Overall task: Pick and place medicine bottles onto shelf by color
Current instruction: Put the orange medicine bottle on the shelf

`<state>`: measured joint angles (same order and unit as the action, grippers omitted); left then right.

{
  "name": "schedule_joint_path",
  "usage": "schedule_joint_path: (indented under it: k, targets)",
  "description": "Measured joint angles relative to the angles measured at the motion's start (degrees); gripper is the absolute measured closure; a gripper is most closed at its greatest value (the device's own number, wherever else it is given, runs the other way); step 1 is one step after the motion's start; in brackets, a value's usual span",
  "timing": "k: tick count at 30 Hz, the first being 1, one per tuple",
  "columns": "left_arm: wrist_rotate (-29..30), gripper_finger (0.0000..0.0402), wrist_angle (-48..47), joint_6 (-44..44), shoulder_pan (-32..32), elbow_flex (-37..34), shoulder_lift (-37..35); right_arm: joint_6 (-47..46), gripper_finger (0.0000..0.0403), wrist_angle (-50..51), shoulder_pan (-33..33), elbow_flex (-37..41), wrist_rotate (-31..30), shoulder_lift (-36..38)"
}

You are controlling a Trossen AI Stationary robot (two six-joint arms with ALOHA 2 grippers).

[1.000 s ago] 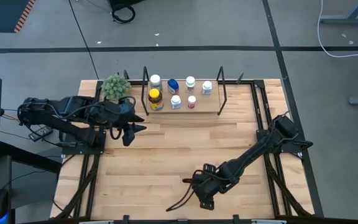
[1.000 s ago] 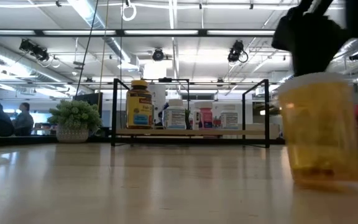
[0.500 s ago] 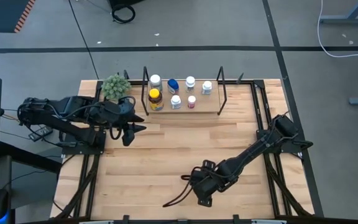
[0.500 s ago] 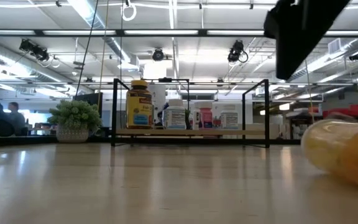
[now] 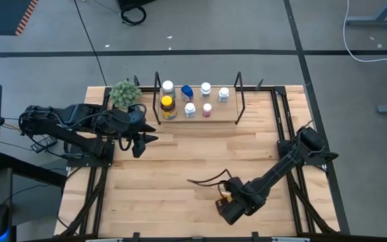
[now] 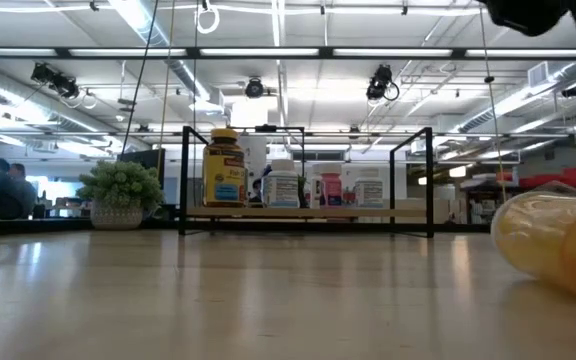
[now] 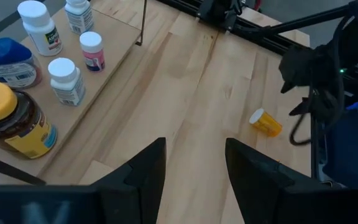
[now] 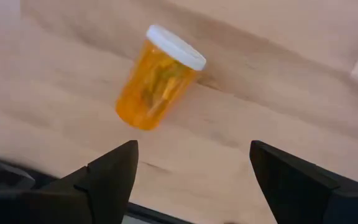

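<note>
A small orange bottle (image 8: 157, 78) with a white cap lies on its side on the table, near the front right (image 5: 225, 195) (image 6: 558, 245). My right gripper (image 8: 194, 180) hangs open just above it, pointing down, touching nothing (image 5: 228, 207). The shelf (image 5: 197, 115) stands at the table's far edge. On it stand a large amber bottle with a yellow cap (image 5: 168, 106), a blue bottle (image 5: 187, 92) and several small white bottles. My left gripper (image 7: 194, 168) (image 5: 145, 144) waits open at the table's left, short of the shelf.
A green plant ball in a pot (image 5: 124, 94) sits left of the shelf. Black rails (image 5: 284, 128) run along the table's right and left sides. A thin dark cable (image 5: 203, 180) arcs over the wood beside my right gripper. Bare wood lies between the shelf and the orange bottle.
The orange bottle stood upright under my right gripper and has tipped over; it now lies on its side. My right gripper has shifted a little toward the table's right edge and rolled about its wrist.
</note>
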<state>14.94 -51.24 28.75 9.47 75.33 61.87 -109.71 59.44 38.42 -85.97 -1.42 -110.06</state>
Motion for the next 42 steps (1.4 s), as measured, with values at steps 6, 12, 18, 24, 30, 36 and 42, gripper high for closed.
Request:
schedule_joint_path:
  k: [6, 12, 18, 24, 30, 36, 42]
  targets:
    - [0.0, 0.023, 0.0, 0.11, 0.0, 0.0, 0.0, -13.97, 0.0086, -1.3, 0.81, 0.0, -5.02, 0.02]
    - [-0.36, 0.023, 0.0, 0.12, 0.0, 0.0, 0.0, -13.6, 0.0086, -8.48, -1.92, 2.5, -6.71, 0.02]
    - [-1.71, 0.023, 0.0, 0.28, 0.29, 0.0, 0.0, -13.32, 0.0086, -12.97, -4.08, 7.03, -3.67, 0.02]
    - [-1.75, 0.023, -0.02, 0.2, 1.96, 0.0, 0.0, -13.31, 0.0086, -18.8, -5.03, 10.63, -3.01, 0.02]
    - [-1.81, 0.023, -0.04, 0.2, 2.99, 0.0, 0.0, -12.86, 0.0093, -20.0, -6.4, 13.94, -3.01, 0.02]
    - [-1.79, 0.023, -0.04, 0.19, 3.04, 0.0, 0.0, -8.58, 0.0114, -21.12, -8.63, 14.69, -2.77, 0.02]
    - [-1.77, 0.023, -0.04, 0.48, 3.04, 0.0, 0.0, -3.98, 0.0142, -23.12, -10.19, 14.69, 0.66, 0.02]
